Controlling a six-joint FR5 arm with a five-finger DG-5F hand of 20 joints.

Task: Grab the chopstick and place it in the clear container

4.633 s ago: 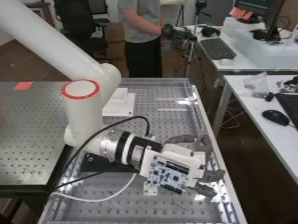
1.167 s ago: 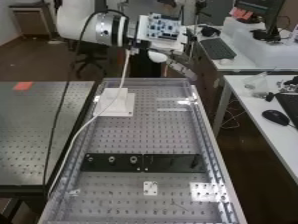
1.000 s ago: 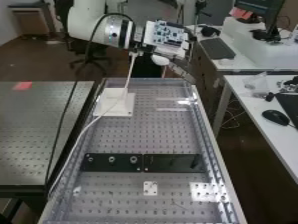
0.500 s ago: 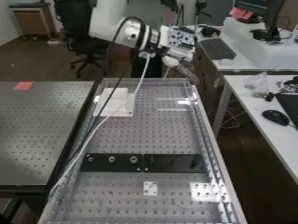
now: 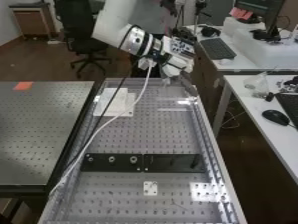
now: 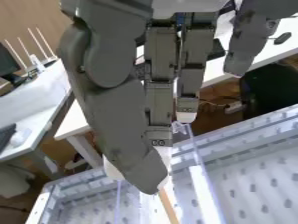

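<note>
A dark grey robot hand [image 5: 185, 84] on a white arm [image 5: 116, 22] is at the far end of a perforated metal bench [image 5: 146, 137], by its right-hand corner in the high view. Its thumb and fingers are closed in a pinch on a thin, pale wooden chopstick [image 6: 170, 207]; in the wrist view the stick slants out from under the thumb's tip, over the bench's end. Clear upright walls [image 6: 207, 182] with bright edges stand close to the fingertips, and I cannot tell which of them belong to the container. A white cable [image 5: 128, 114] and a black cable [image 5: 104, 114] hang from the arm, pass in front of a white block [image 5: 116, 102] on the far left part of the bench, and run down along the bench's left side. Nearer the camera, black flat bars [image 5: 169, 162] lie end to end across the bench, with round fittings on the left one, and a small white plate [image 5: 150, 188] with holes lies just beyond them on the camera's side. To the left is another perforated table [image 5: 40, 135] with an orange-red patch [image 5: 23, 86]. To the right, a white desk [image 5: 256, 105] holds a black mouse [image 5: 275, 117] and a crumpled clear bag [image 5: 256, 84].
</note>
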